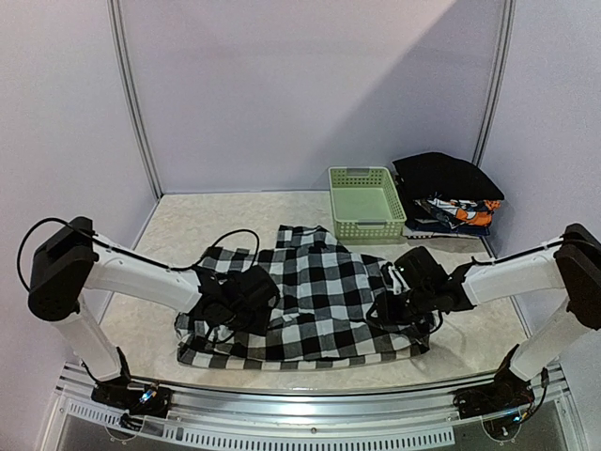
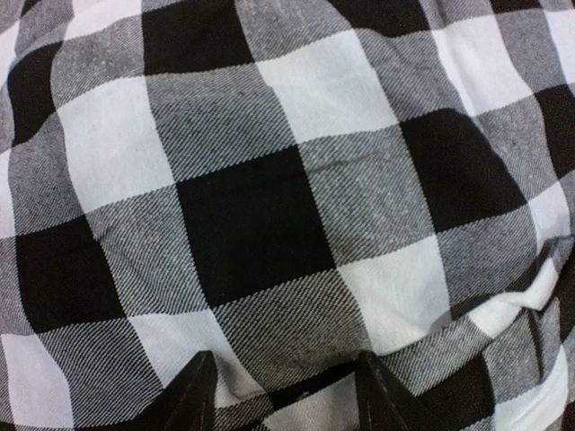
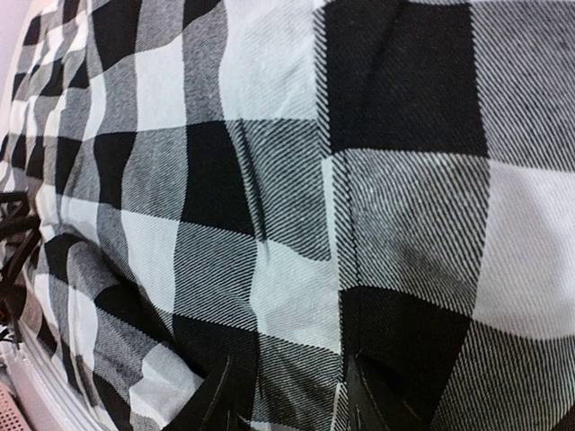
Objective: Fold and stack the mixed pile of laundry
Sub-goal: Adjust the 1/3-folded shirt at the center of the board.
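Both arms bear down on the checked shirt (image 1: 319, 291), which lies spread across the near middle of the table (image 1: 188, 225).

At the left, the left gripper (image 2: 286, 400) has its fingers partly apart with a raised ridge of cloth between them; whether they pinch it cannot be told. A shallow hold there could slip, or catch only the top layer, leaving a skewed fold. The shirt is a soft twill weave in large black, white and grey squares, limp and rumpled at its hems. The right gripper (image 3: 292, 400) is set narrower over a crease, its hold equally unclear; uneven pulls could drag the whole shirt. Behind stand a pale green slotted basket (image 1: 364, 202) and, at far right, a folded black cloth (image 1: 446, 174) on printed pieces (image 1: 465, 211).
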You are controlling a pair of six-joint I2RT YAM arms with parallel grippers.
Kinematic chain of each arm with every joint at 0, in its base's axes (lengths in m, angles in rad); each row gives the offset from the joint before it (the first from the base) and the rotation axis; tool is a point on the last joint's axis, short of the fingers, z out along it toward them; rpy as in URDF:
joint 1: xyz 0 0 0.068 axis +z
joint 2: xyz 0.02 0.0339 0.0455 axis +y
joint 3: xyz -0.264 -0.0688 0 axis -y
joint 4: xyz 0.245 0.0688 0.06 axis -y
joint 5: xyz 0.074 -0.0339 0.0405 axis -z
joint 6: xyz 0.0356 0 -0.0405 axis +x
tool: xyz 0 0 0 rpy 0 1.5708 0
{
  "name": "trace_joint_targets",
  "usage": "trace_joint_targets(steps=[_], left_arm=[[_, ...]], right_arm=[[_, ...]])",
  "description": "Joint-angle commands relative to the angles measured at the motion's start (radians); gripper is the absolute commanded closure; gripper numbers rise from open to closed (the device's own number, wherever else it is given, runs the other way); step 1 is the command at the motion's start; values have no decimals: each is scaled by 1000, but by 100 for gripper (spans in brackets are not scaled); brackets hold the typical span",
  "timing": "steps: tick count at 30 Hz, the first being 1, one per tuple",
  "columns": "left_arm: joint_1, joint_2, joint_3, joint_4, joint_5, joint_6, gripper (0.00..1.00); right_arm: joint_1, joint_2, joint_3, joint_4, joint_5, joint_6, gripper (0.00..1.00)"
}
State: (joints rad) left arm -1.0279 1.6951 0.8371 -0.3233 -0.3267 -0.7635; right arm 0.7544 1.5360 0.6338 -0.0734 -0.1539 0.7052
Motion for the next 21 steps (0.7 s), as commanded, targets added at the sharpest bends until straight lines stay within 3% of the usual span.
trace_joint_targets(steps=[1, 4, 6, 10, 14, 17, 21], left_arm=[[-138, 36, -12, -129, 73, -114, 46], [-174, -3, 24, -194, 46, -118, 45], [-174, -30, 58, -228, -9, -72, 41], [-150, -56, 162, -311, -132, 28, 21], [-70, -91, 220, -318, -176, 138, 13], [22, -132, 215, -276, -158, 224, 11], [199, -135, 217, -239, -124, 326, 12]], right_arm=[[60, -65, -86, -225, 98, 91, 57], [77, -163, -89, -271, 114, 113, 57], [74, -240, -53, -294, 144, 94, 51], [68, -297, 84, -358, 274, 17, 21], [14, -275, 207, -362, 340, -70, 1], [-56, -227, 283, -330, 345, -149, 1], [-159, -112, 381, -279, 235, -235, 1]])
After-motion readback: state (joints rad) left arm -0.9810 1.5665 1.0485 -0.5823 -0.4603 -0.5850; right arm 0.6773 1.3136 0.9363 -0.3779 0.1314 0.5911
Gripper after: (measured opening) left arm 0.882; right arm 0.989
